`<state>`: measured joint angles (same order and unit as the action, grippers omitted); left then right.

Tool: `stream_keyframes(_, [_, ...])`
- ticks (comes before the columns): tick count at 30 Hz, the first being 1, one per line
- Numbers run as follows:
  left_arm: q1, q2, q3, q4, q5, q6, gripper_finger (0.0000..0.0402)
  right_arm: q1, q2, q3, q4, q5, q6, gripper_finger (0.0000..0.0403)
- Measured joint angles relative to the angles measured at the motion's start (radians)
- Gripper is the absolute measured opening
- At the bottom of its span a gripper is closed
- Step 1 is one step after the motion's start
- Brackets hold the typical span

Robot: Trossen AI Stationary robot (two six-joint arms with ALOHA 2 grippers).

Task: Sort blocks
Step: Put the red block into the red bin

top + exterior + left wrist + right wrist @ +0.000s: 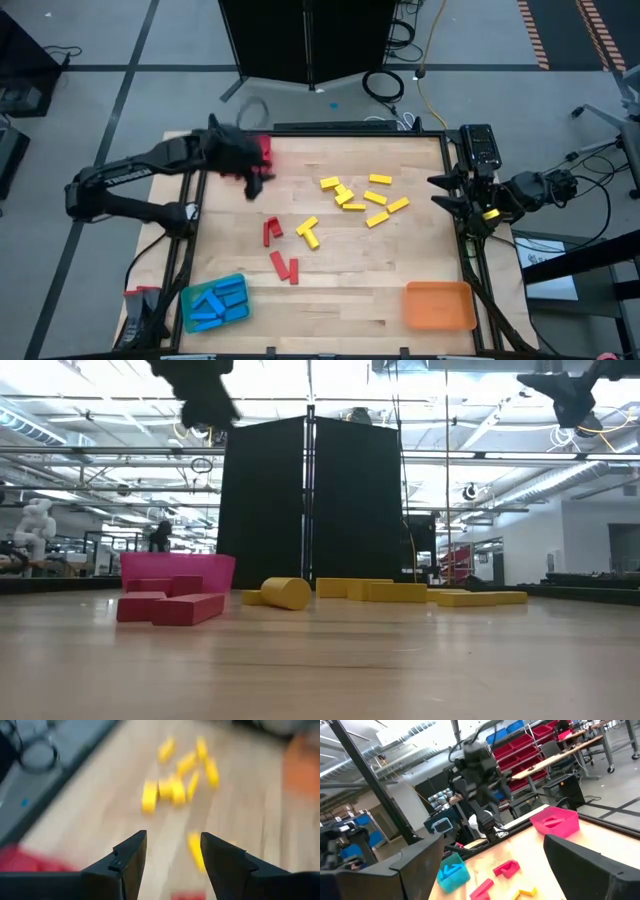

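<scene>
The left pincer (172,857), half open and empty above the counter (330,290) by the red tray (263,150), faces loose red blocks (282,262) and yellow blocks (360,198), probably light, stiff, best held across narrow sides; only the high and right wrist views show the blue tray (188,296) filled, while the right pincer (447,192) waits wide open.
</scene>
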<state>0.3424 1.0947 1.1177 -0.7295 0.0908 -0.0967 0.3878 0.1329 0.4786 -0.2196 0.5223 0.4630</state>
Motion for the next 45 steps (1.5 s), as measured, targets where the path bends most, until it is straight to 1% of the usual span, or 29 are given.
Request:
stream_keyframes(3, [-0.12,0.0,-0.021,-0.106,-0.105,0.001,0.0193,0.0,0.0,0.0,-0.01,0.0,-0.002,0.0338])
stream_keyframes(6, [-0.221,0.01,-0.06,-0.121,-0.175,0.06,0.0193,0.0,0.0,0.0,-0.013,0.0,-0.012,0.0338])
stream_keyframes(8, [-0.273,0.023,-0.086,-0.118,-0.187,0.12,0.0193,0.0,0.0,0.0,-0.018,0.001,-0.013,0.0338])
stream_keyframes(10, [-0.308,0.049,-0.105,-0.11,-0.188,0.129,0.0193,0.0,0.0,0.0,-0.019,0.001,-0.014,0.0338])
stream_keyframes(12, [-0.345,0.085,-0.119,-0.122,-0.165,0.145,0.0193,0.0,0.0,0.0,-0.019,0.001,-0.012,0.0338])
stream_keyframes(15, [-0.418,0.132,-0.128,-0.118,-0.134,0.228,0.0193,0.0,0.0,0.0,-0.019,0.001,-0.012,0.0338])
stream_keyframes(20, [-0.502,0.223,-0.153,-0.113,-0.14,0.351,0.0193,0.0,0.0,0.0,-0.019,0.0,0.005,0.0338])
stream_keyframes(26, [-0.533,0.319,-0.205,-0.083,-0.16,0.48,0.0193,0.0,0.0,0.0,-0.019,0.0,0.008,0.0338])
stream_keyframes(30, [-0.537,0.374,-0.224,-0.053,-0.254,0.581,0.0193,0.0,0.0,0.0,-0.019,0.0,0.008,0.0338])
stream_keyframes(31, [-0.536,0.385,-0.226,-0.045,-0.264,0.603,0.0193,0.0,0.0,0.0,-0.019,0.0,0.008,0.0338])
stream_keyframes(37, [-0.537,0.449,-0.242,-0.043,-0.255,0.727,0.0193,0.0,0.0,0.0,-0.019,-0.001,0.023,0.0338])
stream_keyframes(42, [-0.537,0.475,-0.243,-0.048,-0.241,0.737,0.0193,0.0,0.0,0.0,-0.019,-0.005,0.027,0.0338])
stream_keyframes(45, [-0.526,0.492,-0.243,-0.018,-0.231,0.751,0.0192,0.0,0.0,0.0,-0.019,-0.005,0.026,0.0338])
